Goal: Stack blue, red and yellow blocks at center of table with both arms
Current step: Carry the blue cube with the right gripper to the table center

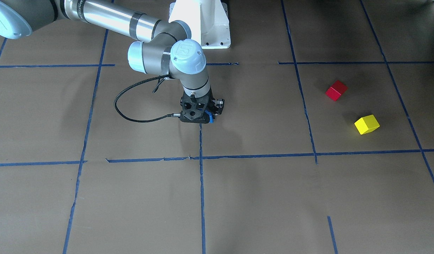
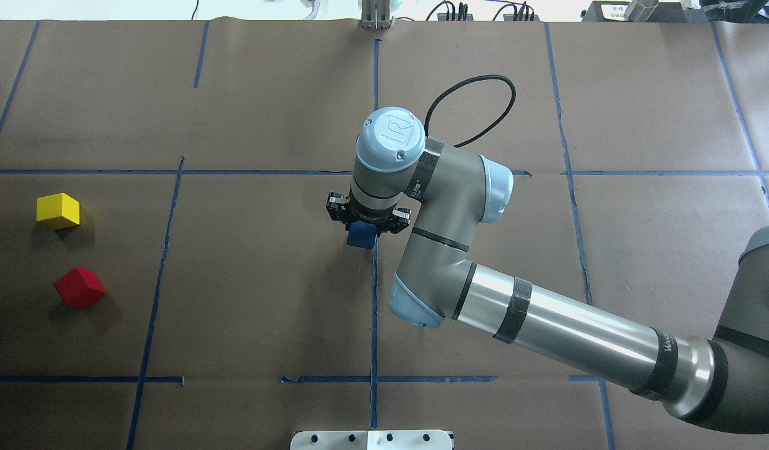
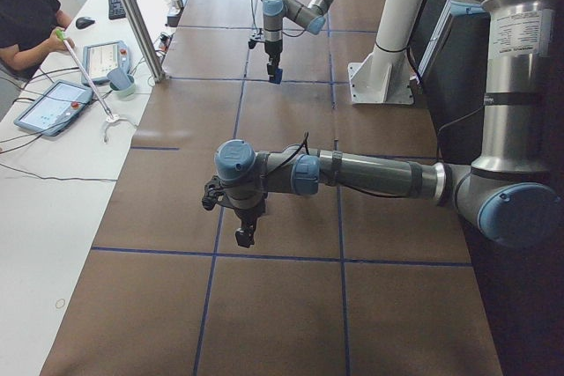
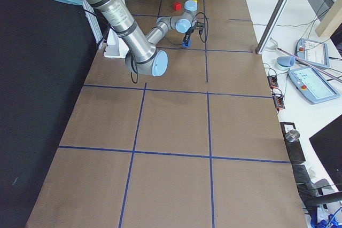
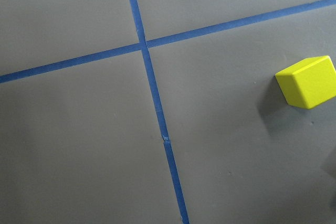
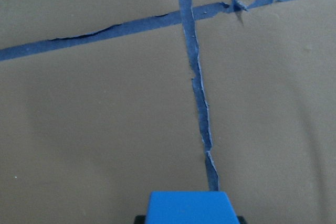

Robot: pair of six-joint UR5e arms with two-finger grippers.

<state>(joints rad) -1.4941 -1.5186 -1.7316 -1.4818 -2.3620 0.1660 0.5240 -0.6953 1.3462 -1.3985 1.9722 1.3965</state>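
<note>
R arm reaches in over mid bench (image 2: 265,281), wrist pointing straight down. Right pincer (image 2: 367,225) clamped narrow on blue block (image 2: 360,238); block sits betw. the two fingers, top face level. In the right wrist view the blue block (image 6: 189,208) fills the bottom edge, tape line running away just ahead of it.

Block pos.: approx. bench centre, just beside the lengthwise blue tape line (image 2: 374,325), on the robot's-left side of it, betw. the two cross lines. Can't tell if it rests on the paper or hangs just above; front view shows only a sliver of blue (image 1: 210,118) under the black finger mount.

Red block (image 2: 79,287) and yellow block (image 2: 58,210): both on the bench far out on the robot's left, well apart from blue. Near each other, not touching. Yellow farther from the robot base than red. Both turned at an angle to the tape grid.

Left pincer (image 3: 246,235) shows only in the left side view, hanging well above the bench, pointing down. Wide or narrow: can't tell. Its wrist cam catches the yellow block (image 5: 307,82) at the frame's right edge, beside a tape crossing.
</note>
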